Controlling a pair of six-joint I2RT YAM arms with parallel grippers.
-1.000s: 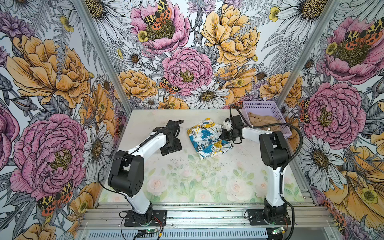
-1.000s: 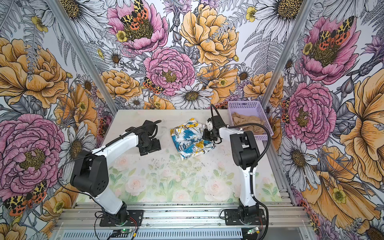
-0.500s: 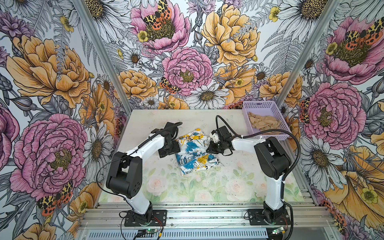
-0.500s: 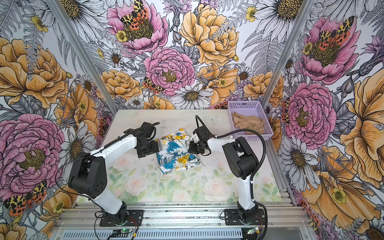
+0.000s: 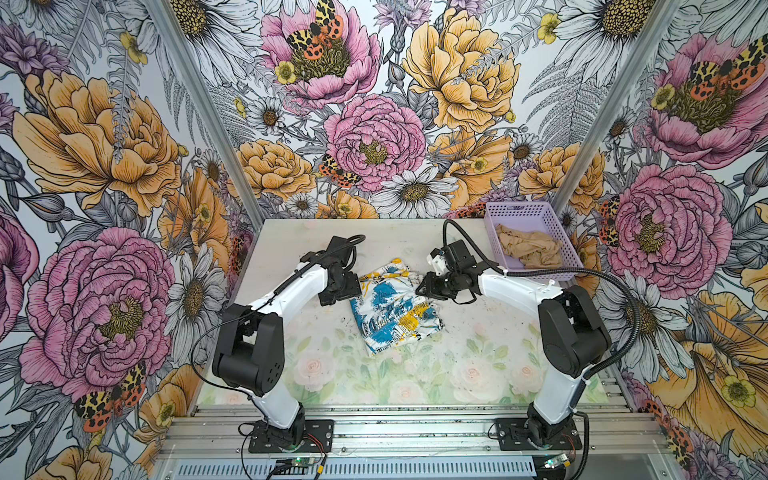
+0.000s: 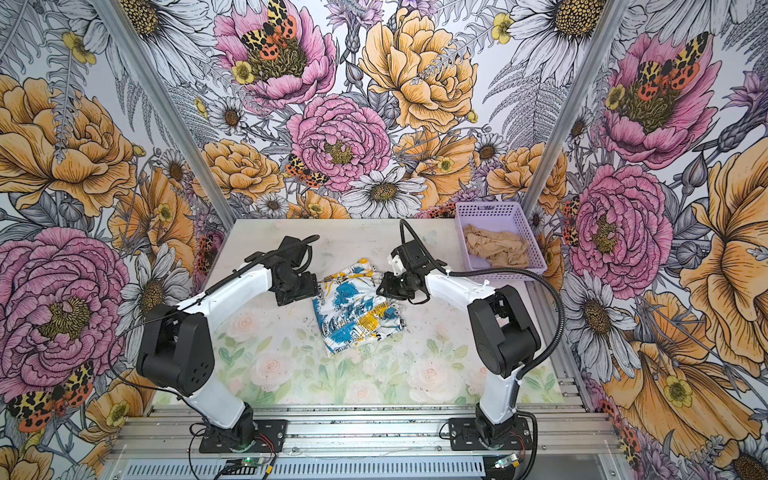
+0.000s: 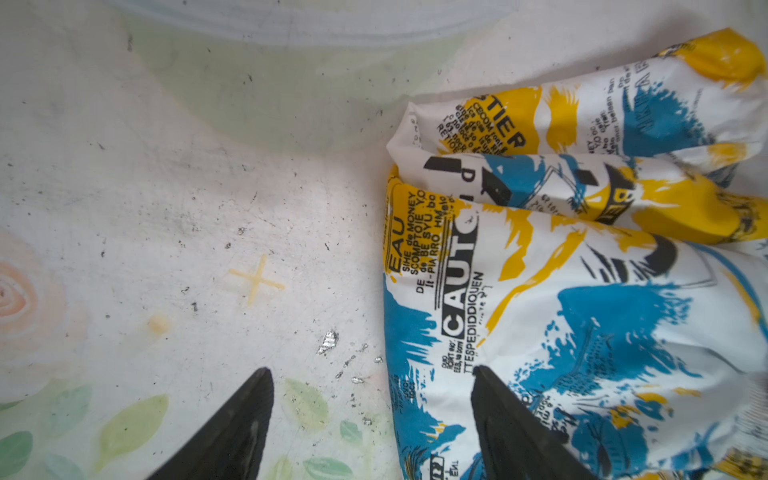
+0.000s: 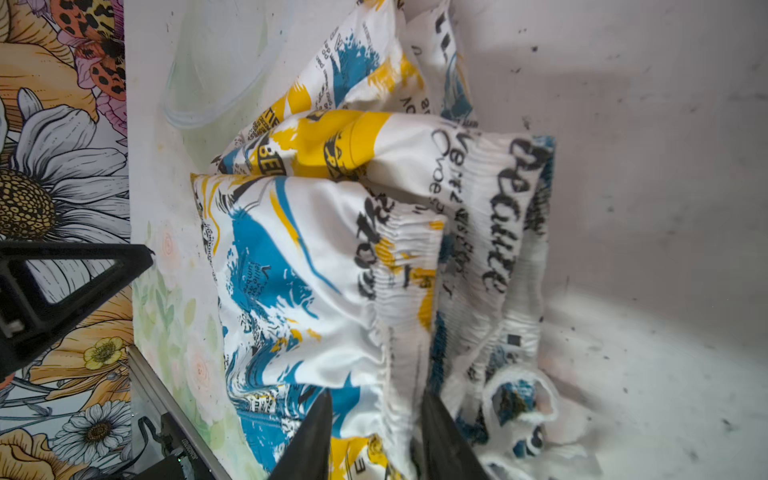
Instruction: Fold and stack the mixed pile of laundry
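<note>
One printed white-blue-yellow garment [image 5: 395,309] lies crumpled mid-table [image 5: 478,332]. One tan garment [image 5: 528,249] fills the single lavender basket [image 5: 519,210] at the far right corner. Both arms reach low: the left gripper [image 7: 370,370] is spread wide at the printed garment's edge, and the right gripper [image 8: 376,395] is part-open astride its waistband, apparently not pinching.

arms [image 5: 299,286]: white links, black joints | cables [image 5: 582,272]: black | fingers [image 7: 232,432]: black, tapered

Both top views look down from high over the near edge, taking in the whole surface [image 5: 291,241]. Each wrist camera sits real close, both sharing the printed garment [image 7: 582,311].
</note>
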